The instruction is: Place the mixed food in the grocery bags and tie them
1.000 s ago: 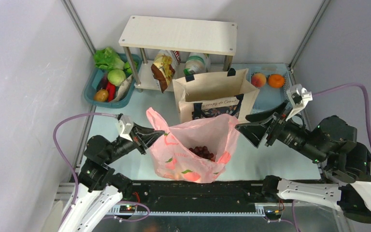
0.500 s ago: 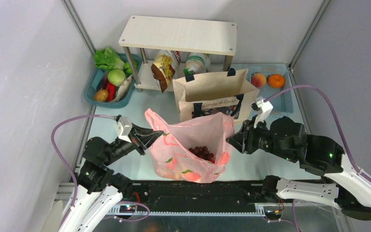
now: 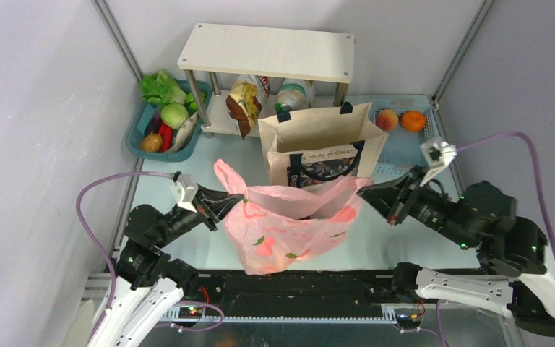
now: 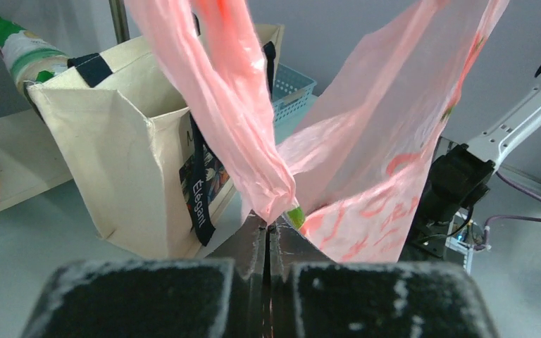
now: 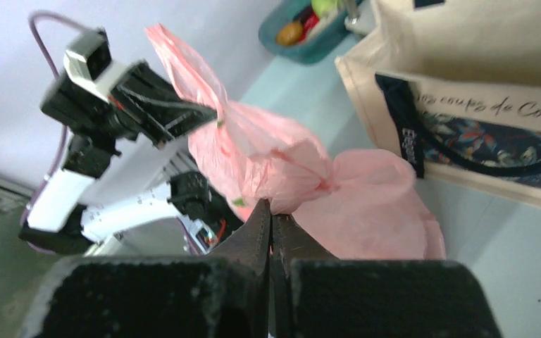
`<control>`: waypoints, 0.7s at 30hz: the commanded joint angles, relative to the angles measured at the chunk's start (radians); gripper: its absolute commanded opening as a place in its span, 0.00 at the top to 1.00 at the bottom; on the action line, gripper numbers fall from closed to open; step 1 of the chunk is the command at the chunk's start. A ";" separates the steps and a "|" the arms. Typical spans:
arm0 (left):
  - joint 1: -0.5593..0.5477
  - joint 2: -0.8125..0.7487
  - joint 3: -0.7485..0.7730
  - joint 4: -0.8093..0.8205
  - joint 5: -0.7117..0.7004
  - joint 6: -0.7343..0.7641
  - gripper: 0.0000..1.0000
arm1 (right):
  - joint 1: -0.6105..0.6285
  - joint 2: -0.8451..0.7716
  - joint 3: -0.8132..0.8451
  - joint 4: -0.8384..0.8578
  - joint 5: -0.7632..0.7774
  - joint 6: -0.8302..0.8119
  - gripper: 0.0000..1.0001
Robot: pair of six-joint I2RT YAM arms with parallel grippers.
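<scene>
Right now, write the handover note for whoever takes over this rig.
Left tool: shut on the pink plastic bag, at its left handle.
Right tool: shut on its right handle.
The bag is stretched between them above the table, and its contents are hidden. The canvas tote stands open behind it. The crisp packet sits under the shelf. A round reddish fruit and an orange lie in the blue basket. Vegetables lie in the teal basket.
Done: both handles gripped.
Left: knot the pink bag, load the tote, tie it.
</scene>
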 commanded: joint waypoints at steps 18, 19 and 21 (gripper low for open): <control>0.013 0.384 0.234 -0.005 -0.091 0.083 1.00 | -0.002 0.076 0.040 0.043 0.389 0.098 1.00; 0.014 0.399 0.235 -0.005 -0.100 0.091 1.00 | -0.005 0.094 0.039 0.054 0.431 0.093 1.00; 0.018 0.409 0.223 -0.004 -0.107 0.115 1.00 | -0.027 0.118 0.035 0.078 0.466 0.068 1.00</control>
